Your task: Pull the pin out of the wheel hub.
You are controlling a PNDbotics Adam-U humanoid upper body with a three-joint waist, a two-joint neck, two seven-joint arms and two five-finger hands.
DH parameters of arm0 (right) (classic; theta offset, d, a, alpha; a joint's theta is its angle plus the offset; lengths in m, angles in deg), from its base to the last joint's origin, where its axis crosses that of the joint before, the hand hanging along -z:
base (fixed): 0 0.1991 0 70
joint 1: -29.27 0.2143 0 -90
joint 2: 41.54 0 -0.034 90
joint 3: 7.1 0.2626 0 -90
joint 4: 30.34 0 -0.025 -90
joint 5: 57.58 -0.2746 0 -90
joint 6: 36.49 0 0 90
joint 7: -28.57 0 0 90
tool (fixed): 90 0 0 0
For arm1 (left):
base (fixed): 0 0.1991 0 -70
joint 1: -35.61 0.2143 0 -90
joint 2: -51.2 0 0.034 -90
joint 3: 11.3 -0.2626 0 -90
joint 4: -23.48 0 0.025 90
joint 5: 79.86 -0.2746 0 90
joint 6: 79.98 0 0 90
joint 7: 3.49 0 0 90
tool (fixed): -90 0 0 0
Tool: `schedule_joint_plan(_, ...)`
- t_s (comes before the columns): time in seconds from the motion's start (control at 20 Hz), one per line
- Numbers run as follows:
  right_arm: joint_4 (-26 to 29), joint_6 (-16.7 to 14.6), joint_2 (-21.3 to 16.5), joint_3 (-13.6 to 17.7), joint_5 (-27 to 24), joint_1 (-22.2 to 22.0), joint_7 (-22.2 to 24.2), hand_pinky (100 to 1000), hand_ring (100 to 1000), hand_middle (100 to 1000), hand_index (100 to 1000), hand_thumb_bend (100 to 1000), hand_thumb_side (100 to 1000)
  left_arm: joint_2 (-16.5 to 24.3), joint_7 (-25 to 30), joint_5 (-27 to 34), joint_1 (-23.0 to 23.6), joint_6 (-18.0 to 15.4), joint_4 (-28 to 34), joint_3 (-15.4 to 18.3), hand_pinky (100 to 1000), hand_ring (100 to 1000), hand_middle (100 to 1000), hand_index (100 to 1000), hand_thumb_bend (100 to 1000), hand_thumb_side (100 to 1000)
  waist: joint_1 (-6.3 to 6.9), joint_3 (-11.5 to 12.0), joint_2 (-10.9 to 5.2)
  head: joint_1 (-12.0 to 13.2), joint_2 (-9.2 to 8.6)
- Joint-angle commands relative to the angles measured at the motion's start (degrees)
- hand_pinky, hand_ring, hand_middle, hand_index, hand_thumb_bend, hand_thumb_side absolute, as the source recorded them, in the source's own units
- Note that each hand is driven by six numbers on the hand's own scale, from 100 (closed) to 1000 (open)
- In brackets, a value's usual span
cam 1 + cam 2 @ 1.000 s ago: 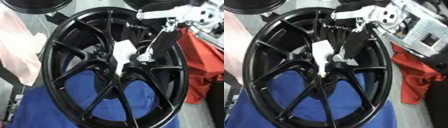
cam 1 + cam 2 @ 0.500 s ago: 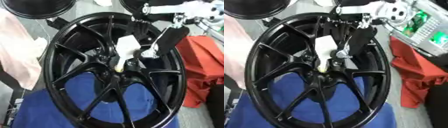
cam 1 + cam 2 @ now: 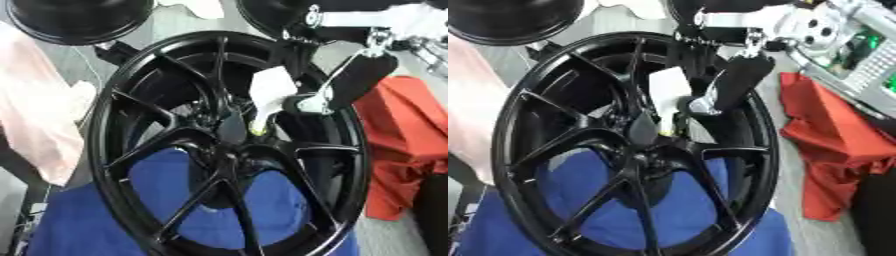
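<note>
A black spoked wheel (image 3: 131,125) lies on a blue cloth (image 3: 87,220) and fills both views. Its hub (image 3: 229,150) sits at the centre where the spokes meet. My right hand (image 3: 354,82) reaches in from the upper right, black fingers curled over the upper part of the wheel. It pinches a white piece with a yellowish lower tip, the pin (image 3: 269,97). That tip hangs just above and to the right of the hub. I cannot tell whether the tip still touches the hub. My left hand shows in neither view.
A red cloth (image 3: 402,150) lies to the right of the wheel and a pale pink cloth (image 3: 35,115) to the left. Another black wheel (image 3: 74,17) rests at the top left. My grey right forearm with green parts (image 3: 868,60) shows at the upper right.
The whole picture has shifted, so the camera moved. My right hand and the white pin now sit higher and further right of the hub than one second ago.
</note>
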Motion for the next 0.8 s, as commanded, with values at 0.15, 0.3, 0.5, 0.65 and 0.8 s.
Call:
schedule_joint_plan(0.15, 2.0, -1.0, -5.4, 4.3, 0.0, -2.9, -3.3, 718, 605, 490, 536, 298, 100, 0.4, 0.2, 0.1, -0.4, 0.0, 0.9, 0.5, 840, 703, 647, 753, 162, 772, 0.53, -0.3, -1.53, 0.5, -1.31)
schedule_joint_plan(0.3, 2.4, -1.7, -8.2, 7.7, -0.3, -7.4, -6.5, 716, 600, 488, 534, 288, 100, 0.3, 0.2, 0.1, -0.4, -0.1, 0.9, 0.7, 840, 703, 647, 753, 160, 770, 0.67, -0.3, -1.40, 0.8, -1.71)
schedule_joint_plan(0.5, 1.1, -2.5, -11.0, 13.6, -0.9, -14.1, -12.5, 705, 589, 482, 529, 270, 100, 0.0, 0.0, 0.0, -0.6, -0.1, 0.9, 0.8, 840, 702, 647, 753, 161, 771, 0.91, -0.6, -1.07, 1.4, -2.23)
schedule_joint_plan(0.65, -1.3, -2.7, -12.0, 17.4, -2.1, -17.7, -16.6, 690, 577, 478, 523, 254, 100, -0.1, 0.0, 0.0, -0.7, -0.2, 0.9, 0.8, 840, 702, 647, 753, 160, 771, 1.08, -0.8, -0.82, 1.6, -2.53)
schedule_joint_plan(0.8, -4.4, -2.7, -12.7, 21.1, -3.4, -20.9, -20.4, 677, 568, 474, 520, 242, 100, -0.1, -0.1, -0.1, -0.6, -0.2, 0.9, 1.0, 840, 701, 646, 753, 160, 773, 1.24, -1.2, -0.50, 1.9, -2.52)
